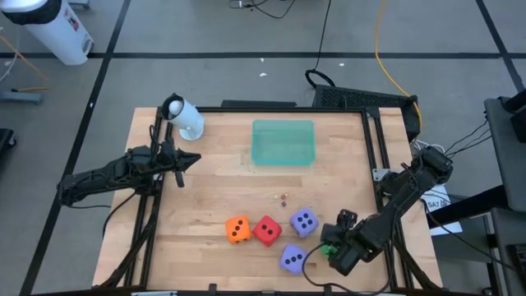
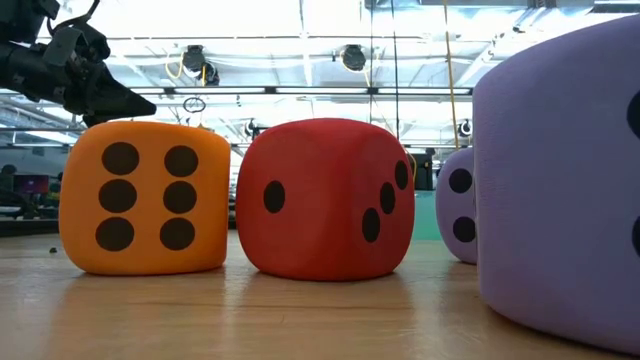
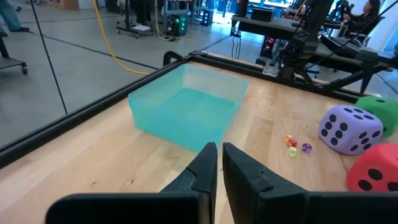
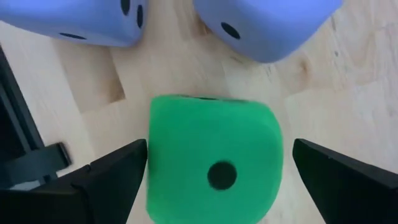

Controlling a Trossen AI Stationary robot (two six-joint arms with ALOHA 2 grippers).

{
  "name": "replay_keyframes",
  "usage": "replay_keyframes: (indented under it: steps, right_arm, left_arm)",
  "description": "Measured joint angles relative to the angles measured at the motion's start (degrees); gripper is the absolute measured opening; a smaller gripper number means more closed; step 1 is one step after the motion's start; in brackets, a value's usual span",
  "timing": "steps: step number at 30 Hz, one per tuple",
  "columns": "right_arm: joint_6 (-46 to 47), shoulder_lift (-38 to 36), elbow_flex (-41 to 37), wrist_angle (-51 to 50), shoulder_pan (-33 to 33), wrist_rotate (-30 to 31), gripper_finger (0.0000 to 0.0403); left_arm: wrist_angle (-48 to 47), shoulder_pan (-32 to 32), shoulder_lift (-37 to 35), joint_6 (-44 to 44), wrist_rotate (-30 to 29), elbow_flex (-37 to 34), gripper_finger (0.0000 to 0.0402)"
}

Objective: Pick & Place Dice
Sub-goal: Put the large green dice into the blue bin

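The green die (image 4: 211, 165) lies on the wood near the table's right front, below my right gripper (image 4: 221, 168), which points down, open, one finger on each side of it. Two purple dice (image 1: 305, 222) (image 1: 292, 258), a red die (image 1: 267, 231) and an orange die (image 1: 238, 229) rest on the table to its left. My left gripper (image 1: 182, 160) hangs shut and empty over the table's left part, pointing nearly level toward the right. My right gripper comes at the green die from above. One fingertip (image 4: 134, 158) stands right at the die's side (image 4: 154, 162); whether it touches I cannot tell. The other fingertip (image 4: 305, 155) is plainly apart from the die.
A teal bin (image 1: 283, 141) stands at the table's far middle. Four tiny dice (image 3: 293, 146) lie on the wood between the bin and the big dice. A white cylinder (image 1: 185, 117) lies at the far left. Black rails (image 1: 382, 164) border the table.
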Motion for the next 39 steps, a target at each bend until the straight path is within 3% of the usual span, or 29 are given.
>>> replay_keyframes:
  steps: [26,39]
  right_arm:
    - [4.78,-0.72,0.07,-1.49,-1.07,-10.51,0.0391]
    - [0.62,-1.01,-3.09,0.66,-1.06,-10.73,0.0392]
  left_arm:
    - [-0.08,-0.02,-0.01,-0.35,1.46,0.00,0.0033]
    - [-0.08,-0.01,-0.02,-1.16,1.59,0.00,0.0033]
